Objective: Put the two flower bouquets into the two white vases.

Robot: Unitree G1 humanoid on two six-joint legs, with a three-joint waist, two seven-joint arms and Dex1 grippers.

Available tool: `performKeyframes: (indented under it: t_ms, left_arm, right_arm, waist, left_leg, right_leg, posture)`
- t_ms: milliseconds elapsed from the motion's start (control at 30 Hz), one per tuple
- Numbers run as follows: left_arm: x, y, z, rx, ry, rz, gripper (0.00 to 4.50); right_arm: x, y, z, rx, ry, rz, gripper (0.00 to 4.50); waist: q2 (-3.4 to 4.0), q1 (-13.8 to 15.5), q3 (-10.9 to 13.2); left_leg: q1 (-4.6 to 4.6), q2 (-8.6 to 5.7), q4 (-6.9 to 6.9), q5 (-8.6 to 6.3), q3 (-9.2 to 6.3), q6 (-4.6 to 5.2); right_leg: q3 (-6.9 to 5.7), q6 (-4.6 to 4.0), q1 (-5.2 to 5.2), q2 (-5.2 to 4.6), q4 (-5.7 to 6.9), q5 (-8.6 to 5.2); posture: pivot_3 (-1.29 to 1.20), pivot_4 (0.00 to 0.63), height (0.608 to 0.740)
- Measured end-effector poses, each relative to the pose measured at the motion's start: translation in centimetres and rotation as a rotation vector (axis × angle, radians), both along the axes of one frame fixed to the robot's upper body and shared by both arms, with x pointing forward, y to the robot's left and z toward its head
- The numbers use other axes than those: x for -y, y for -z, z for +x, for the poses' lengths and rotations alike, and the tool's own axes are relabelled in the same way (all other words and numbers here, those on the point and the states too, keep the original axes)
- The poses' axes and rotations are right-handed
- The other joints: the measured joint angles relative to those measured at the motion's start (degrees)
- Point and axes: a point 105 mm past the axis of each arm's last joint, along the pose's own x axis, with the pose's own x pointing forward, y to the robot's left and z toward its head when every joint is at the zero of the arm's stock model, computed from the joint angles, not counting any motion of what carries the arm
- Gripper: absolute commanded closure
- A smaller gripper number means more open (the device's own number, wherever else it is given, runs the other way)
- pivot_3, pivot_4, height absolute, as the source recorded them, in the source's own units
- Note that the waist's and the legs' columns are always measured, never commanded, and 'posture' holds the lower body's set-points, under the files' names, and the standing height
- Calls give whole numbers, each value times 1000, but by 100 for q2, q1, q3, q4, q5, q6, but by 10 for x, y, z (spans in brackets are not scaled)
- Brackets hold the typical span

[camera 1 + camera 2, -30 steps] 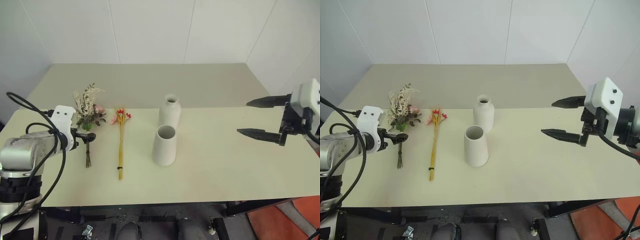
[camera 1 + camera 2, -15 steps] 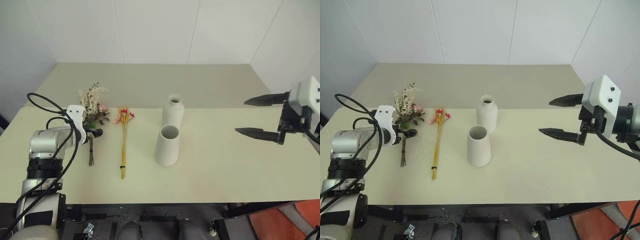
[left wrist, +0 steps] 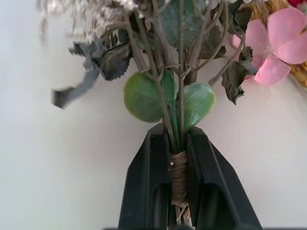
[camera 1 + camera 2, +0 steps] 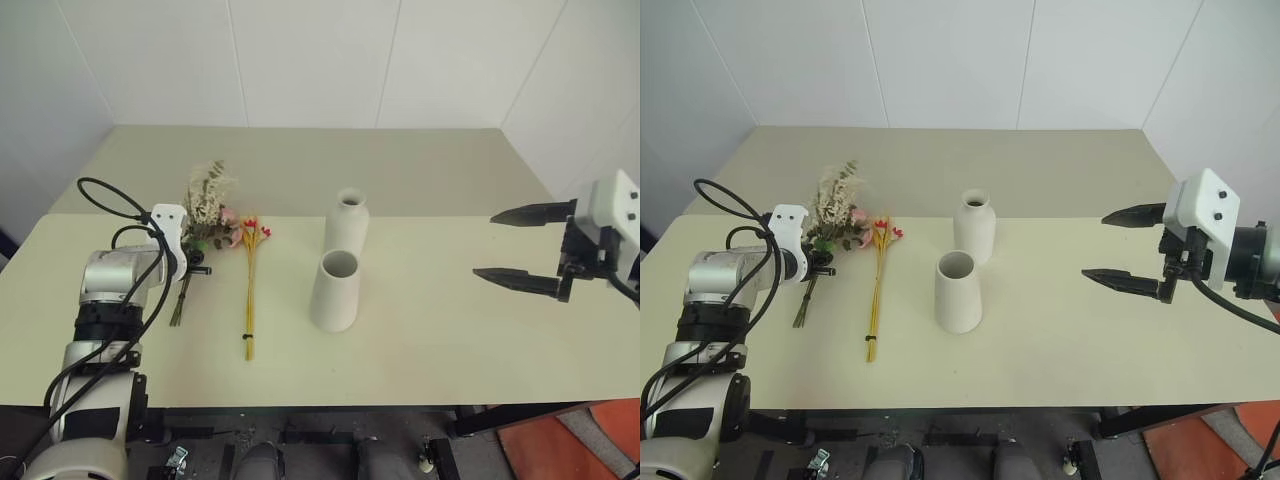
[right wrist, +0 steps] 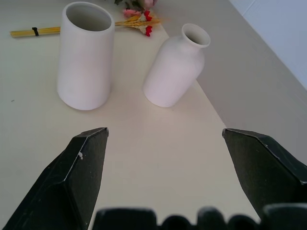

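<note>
My left gripper is shut on the twine-wrapped stems of the bushy bouquet, a bunch of cream sprays, dark leaves and a pink rose at the table's left. Its stems slant back toward the front edge. Just right of it the slim bouquet of yellow stalks with red-pink blooms lies flat. At mid-table stand the two white vases: the bottle-shaped vase behind, the wide-mouthed tapered vase in front. Off to the right my right gripper hovers open and empty, pointing at the vases.
The cream table has bare surface between the vases and my right gripper. A greyer, darker surface adjoins behind, against a white wall. The rose petals of the bushy bunch nearly touch the slim bunch's blooms.
My left gripper moved in along the table and shut on the bushy bouquet's stems. The bunch has swung, its head now closer to the slim bouquet. The right gripper has kept still.
</note>
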Motion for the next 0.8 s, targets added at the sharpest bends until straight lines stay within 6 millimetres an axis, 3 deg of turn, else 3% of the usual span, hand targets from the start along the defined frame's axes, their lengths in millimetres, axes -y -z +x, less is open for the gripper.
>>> performKeyframes:
  t_ms: [100,167,267,367,433,633,800]
  left_arm:
    - [3,-32,15,157,-26,11,4361]
    - [6,-56,30,282,-85,-73,4361]
    - [20,-115,51,572,-160,-416,4361]
    - [25,-154,52,774,-160,-695,4361]
    - [29,-160,54,852,-174,-752,4361]
    - [65,-138,66,861,-128,-1028,4361]
    - [109,-168,64,900,39,-1246,4361]
  right_arm:
    - [1,0,0,3,9,-3,0]
    - [2,0,1,6,14,-5,0]
    - [1,0,1,12,15,-9,0]
    - [0,1,2,16,16,-2,0]
    - [1,4,1,13,25,0,0]
    - [-1,9,-8,16,41,-7,0]
    - [0,12,-17,28,71,5,0]
  waist:
    - [0,15,0]
    - [-2,43,1]
    - [-5,83,2]
    - [-4,80,2]
    - [-3,74,1]
    - [-11,95,5]
    - [-12,119,6]
  left_leg:
    - [-11,-2,16,0,-4,0]
    - [-23,-4,30,0,-8,0]
    - [-30,-13,39,0,-8,0]
    - [-29,-17,36,-3,-5,4]
    - [-24,-19,33,-3,-4,4]
    - [-35,-21,38,-2,-6,5]
    - [-37,-23,37,-3,-6,5]
  right_leg:
    - [-4,5,0,-3,-1,3]
    - [-8,13,-2,-5,-3,9]
    - [-8,25,1,-16,-11,16]
    - [-4,27,2,-18,-19,17]
    - [-1,28,4,-17,-19,16]
    - [-2,32,2,-16,-21,19]
    - [-2,36,4,-16,-33,20]
  posture:
    - [0,150,740]
    - [0,150,740]
    - [0,150,740]
    - [0,150,740]
    - [0,150,740]
    - [0,150,740]
    - [0,150,740]
